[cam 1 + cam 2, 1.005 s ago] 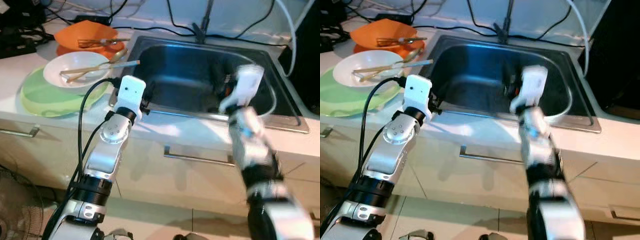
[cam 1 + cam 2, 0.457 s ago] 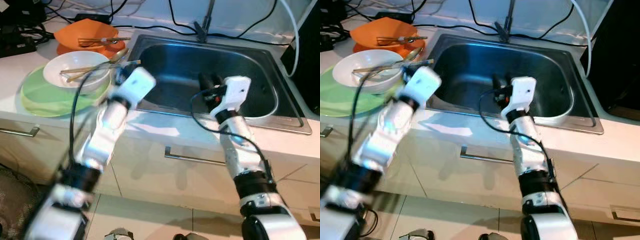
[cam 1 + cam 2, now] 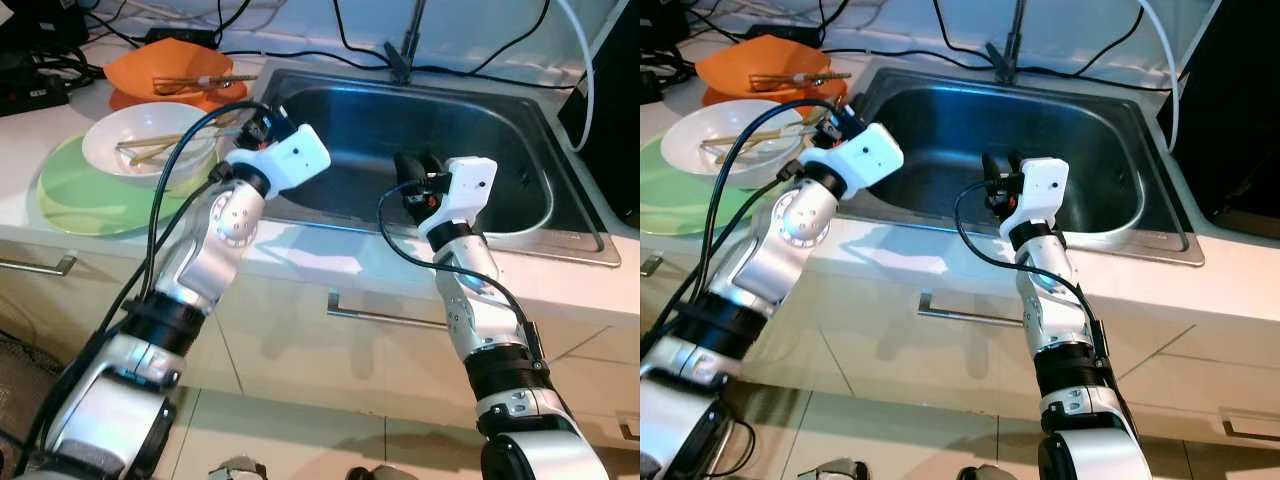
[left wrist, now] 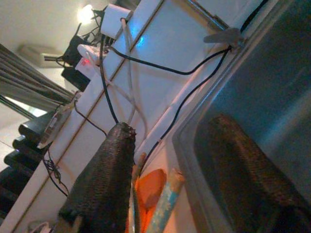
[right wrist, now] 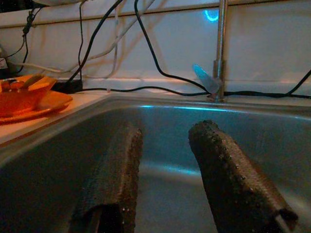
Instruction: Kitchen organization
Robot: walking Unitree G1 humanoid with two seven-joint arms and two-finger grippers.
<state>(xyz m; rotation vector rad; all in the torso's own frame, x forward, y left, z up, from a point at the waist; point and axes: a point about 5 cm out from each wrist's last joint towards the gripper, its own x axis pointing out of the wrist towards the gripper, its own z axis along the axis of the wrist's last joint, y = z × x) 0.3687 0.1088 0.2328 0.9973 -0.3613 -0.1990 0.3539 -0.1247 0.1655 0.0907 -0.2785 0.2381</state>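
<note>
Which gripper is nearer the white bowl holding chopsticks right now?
Left. The left gripper sits just beside the white bowl near the sink's corner; the right gripper hangs over the sink basin.

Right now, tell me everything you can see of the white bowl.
The white bowl is round, glossy and shallow, ceramic by its look. It stands upright on a pale green plate on the counter, left of the sink and in front of the orange dishes. Wooden chopsticks lie across it, with ends jutting past its rim toward the sink. The left gripper hovers near its sink-side edge, not touching it.
</note>
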